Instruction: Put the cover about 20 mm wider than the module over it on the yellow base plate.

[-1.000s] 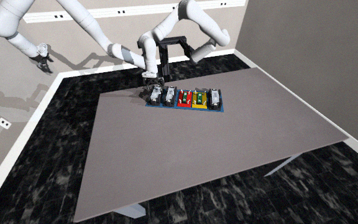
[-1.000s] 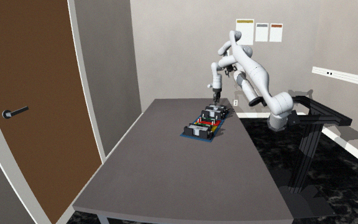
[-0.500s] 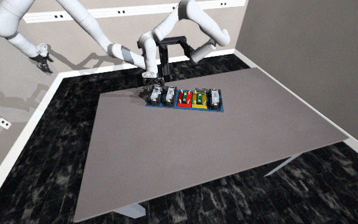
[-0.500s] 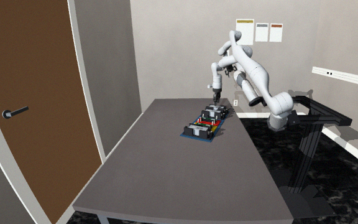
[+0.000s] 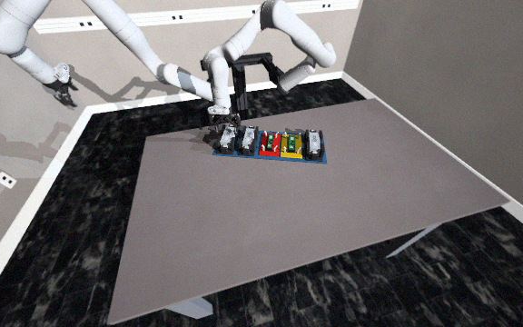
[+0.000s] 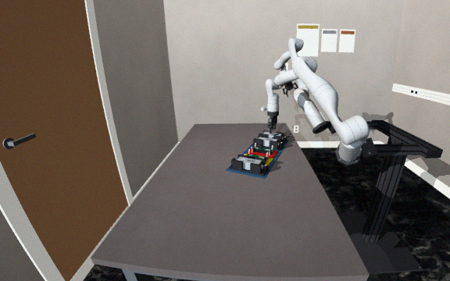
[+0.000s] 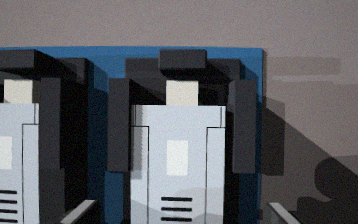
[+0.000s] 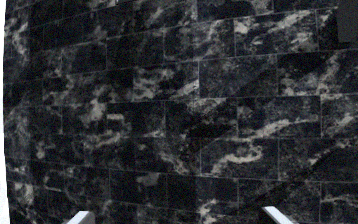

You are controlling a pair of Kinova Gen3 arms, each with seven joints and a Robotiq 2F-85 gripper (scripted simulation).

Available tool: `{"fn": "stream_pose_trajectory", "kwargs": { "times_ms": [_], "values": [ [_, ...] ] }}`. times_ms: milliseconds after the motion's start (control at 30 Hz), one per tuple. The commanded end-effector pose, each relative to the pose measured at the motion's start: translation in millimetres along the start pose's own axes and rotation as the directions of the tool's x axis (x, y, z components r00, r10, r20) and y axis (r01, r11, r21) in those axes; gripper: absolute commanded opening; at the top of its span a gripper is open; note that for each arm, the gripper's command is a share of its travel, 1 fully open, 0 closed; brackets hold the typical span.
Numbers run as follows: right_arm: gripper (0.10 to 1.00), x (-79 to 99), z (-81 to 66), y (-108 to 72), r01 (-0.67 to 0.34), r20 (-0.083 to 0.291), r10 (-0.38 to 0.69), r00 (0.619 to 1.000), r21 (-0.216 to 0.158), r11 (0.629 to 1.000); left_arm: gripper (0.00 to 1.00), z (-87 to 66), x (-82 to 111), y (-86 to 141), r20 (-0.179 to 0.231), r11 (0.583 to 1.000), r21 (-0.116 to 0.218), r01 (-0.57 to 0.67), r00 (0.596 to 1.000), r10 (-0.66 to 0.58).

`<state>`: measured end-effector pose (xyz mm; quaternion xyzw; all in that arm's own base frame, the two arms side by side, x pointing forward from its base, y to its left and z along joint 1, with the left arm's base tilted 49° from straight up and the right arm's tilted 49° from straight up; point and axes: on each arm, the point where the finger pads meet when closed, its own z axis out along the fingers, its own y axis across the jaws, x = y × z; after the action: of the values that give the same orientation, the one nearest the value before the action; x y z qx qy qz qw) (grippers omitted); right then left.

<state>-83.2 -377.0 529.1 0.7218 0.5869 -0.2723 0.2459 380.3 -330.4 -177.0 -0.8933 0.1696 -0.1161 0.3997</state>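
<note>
Three pale grey covers sit in black holders: an end cover (image 5: pixel 228 138) (image 7: pixel 155 120), its neighbour (image 5: pixel 248 140) (image 7: pixel 10 117) and a third cover (image 5: pixel 314 143) (image 6: pixel 251 159) at the other end. The yellow base plate (image 5: pixel 291 155) carries a green module (image 5: pixel 291 143) and stands beside the third cover's holder. My left gripper (image 5: pixel 226 127) (image 6: pixel 272 129) (image 7: pixel 181 214) is open, its fingers on either side of the end cover in the wrist view; their height over it is unclear. My right gripper (image 5: pixel 74 96) (image 8: pixel 176 215) is open and empty, away from the table.
A red plate (image 5: pixel 269 153) with another green module (image 5: pixel 271 142) lies between the yellow plate and the neighbour cover's holder. White posts stand on both plates. All of this is on a blue board (image 5: pixel 261 158) (image 7: pixel 100 55) on the grey table (image 5: pixel 289 213) (image 6: pixel 194 218).
</note>
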Motion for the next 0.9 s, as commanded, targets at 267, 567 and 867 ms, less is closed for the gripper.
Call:
{"fn": "stream_pose_trajectory", "kwargs": {
  "times_ms": [267,567,867],
  "values": [
    [0.999,-0.3,-0.4,-0.4,-0.001,0.001,0.001,1.000,0.000,1.000,0.999,6.5,1.0,-0.1,-0.002,1.000,0.001,-0.004,1.000,0.004],
    [0.999,-0.3,-0.4,-0.4,-0.001,0.001,0.001,1.000,0.000,1.000,0.999,5.6,1.0,0.3,-0.002,1.000,0.001,-0.003,1.000,0.003],
    [0.999,-0.3,-0.4,-0.4,-0.001,0.001,0.001,1.000,0.000,1.000,0.999,6.5,1.0,-0.1,-0.002,1.000,0.001,-0.004,1.000,0.004]
  ]
}}
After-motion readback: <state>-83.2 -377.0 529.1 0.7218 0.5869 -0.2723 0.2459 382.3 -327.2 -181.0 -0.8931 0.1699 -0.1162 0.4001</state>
